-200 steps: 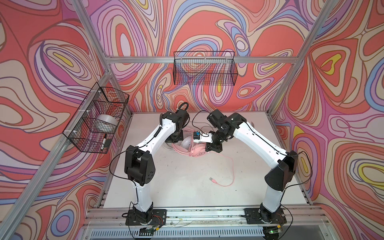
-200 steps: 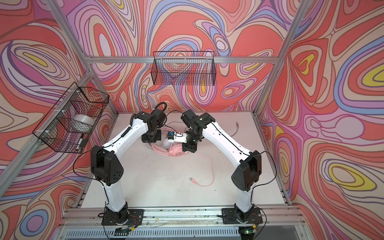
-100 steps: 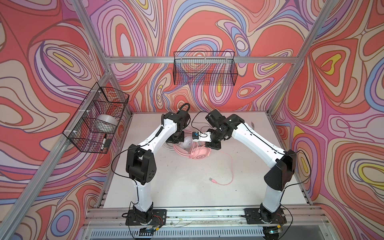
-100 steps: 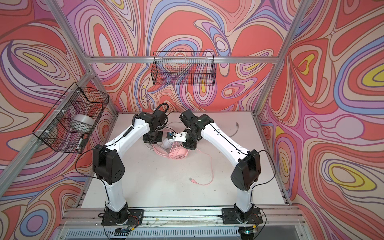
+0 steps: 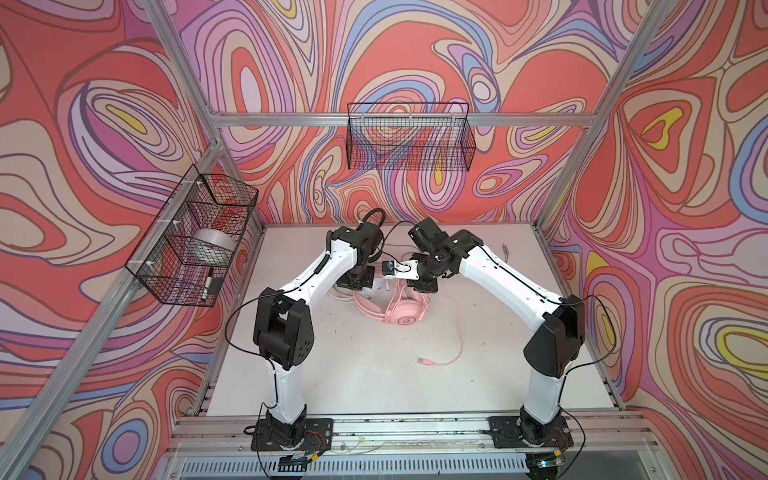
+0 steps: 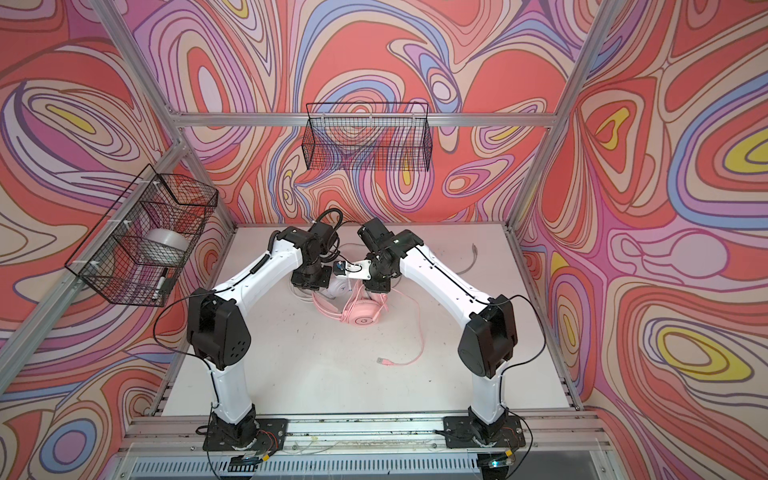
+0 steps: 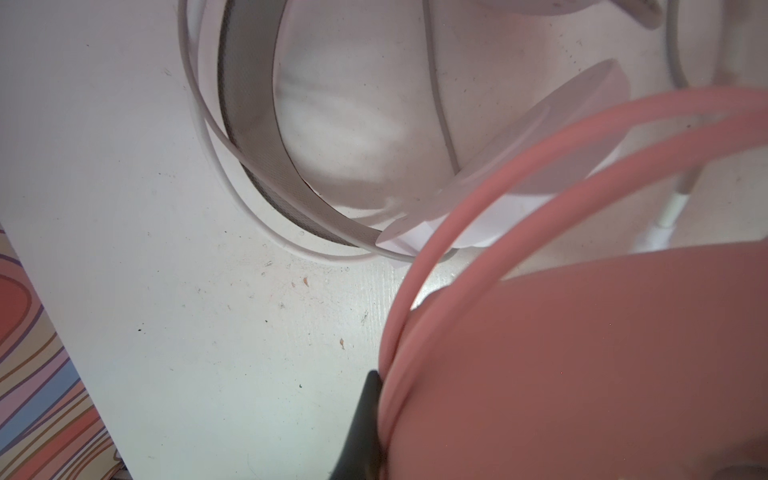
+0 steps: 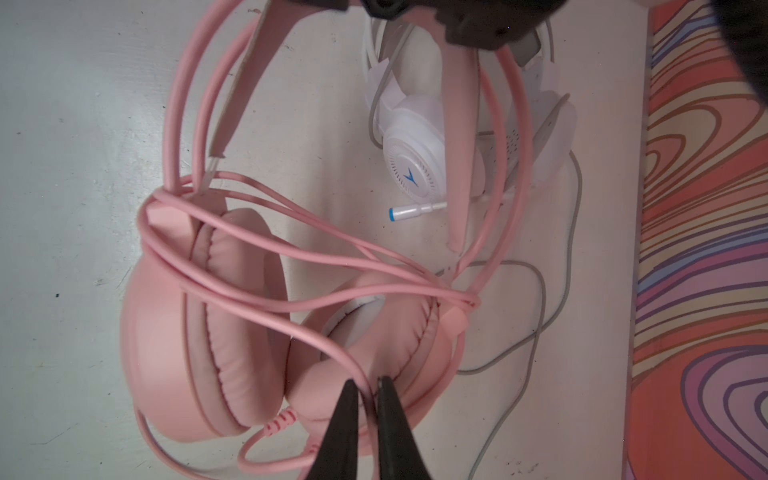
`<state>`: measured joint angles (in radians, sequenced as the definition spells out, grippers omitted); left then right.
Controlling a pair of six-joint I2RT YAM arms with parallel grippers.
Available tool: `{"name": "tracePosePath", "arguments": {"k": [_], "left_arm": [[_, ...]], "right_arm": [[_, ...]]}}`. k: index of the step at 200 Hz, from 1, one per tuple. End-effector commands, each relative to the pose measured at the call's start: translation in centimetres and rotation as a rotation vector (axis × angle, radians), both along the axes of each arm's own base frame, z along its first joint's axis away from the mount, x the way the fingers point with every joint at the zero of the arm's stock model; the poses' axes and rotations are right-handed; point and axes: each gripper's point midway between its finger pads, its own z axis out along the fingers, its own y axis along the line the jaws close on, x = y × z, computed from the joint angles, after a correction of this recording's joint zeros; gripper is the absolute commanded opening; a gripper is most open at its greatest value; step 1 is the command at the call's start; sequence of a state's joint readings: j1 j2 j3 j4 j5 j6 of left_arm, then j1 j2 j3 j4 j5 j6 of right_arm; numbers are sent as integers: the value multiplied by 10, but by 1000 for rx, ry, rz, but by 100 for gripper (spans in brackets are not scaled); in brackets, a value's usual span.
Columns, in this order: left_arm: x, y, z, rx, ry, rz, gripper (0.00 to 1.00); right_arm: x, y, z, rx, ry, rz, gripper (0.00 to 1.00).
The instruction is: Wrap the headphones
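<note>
The pink headphones (image 5: 405,316) (image 6: 363,316) lie mid-table, with their pink cable (image 8: 266,249) looped across both earcups (image 8: 232,324). My left gripper (image 5: 353,284) (image 8: 469,16) is shut on their headband (image 7: 582,353); one black finger (image 7: 363,419) shows beside it. My right gripper (image 8: 365,384) (image 5: 422,286) hangs over the earcups, slightly open around a strand of the pink cable. The cable's loose end (image 5: 424,360) trails toward the front. The white headphones (image 8: 413,166) (image 5: 376,289) lie just behind and partly under the pink ones, their grey-white cable (image 8: 540,299) loose beside them.
A black wire basket (image 5: 409,141) hangs on the back wall. Another basket (image 5: 191,245) on the left wall holds a tape roll (image 5: 212,251) and a marker. The white table (image 5: 374,395) ends at patterned walls; a grey cable end (image 5: 505,249) lies at back right.
The pink earcups have shifted a little toward the front right. Both grippers stay close together above them, and the right one has moved slightly back.
</note>
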<state>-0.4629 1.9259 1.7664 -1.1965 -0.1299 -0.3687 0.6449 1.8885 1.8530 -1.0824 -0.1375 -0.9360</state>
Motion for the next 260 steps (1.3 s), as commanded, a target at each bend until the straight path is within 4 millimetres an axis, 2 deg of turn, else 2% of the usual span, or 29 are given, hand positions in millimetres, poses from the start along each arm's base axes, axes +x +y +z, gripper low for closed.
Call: {"name": "tracePosePath", "arguments": {"k": [1,15,66,108,133,176,200,218,226,232,260], "left_arm": [[-12,-9,-2,-40,51,-60,0],[-13,-12,-2,-55,58,-76,0],[-17,-18,2,-100,52,-101,0],[-21,-23,-2,-135,64,-110,0],[-24,-27,-4,-160,78,-116,0],[-27,-31,-10,-186,95,-120,0],[-27,-33,-10,-196,97,-121,0],[-27,-34,-9,-207,98,-118,0],[-28,-34,-10,-219,101,-113,0],[-28,-36,-9,-240,103,-109,0],[-27,-42,-7,-341,98,-71,0]], "right_arm": [[23,-4,-7,-7,-55,-59,17],[31,-5,-5,16,-60,-92,18],[42,-12,-22,20,-24,-167,19],[62,-25,-21,98,15,-311,21],[74,-33,-12,192,53,-420,23],[97,-57,14,351,52,-682,35],[94,-72,18,386,67,-803,36],[90,-85,19,408,55,-903,42],[88,-92,13,408,59,-958,46],[84,-98,24,434,44,-986,48],[67,-121,15,444,88,-1132,53]]}}
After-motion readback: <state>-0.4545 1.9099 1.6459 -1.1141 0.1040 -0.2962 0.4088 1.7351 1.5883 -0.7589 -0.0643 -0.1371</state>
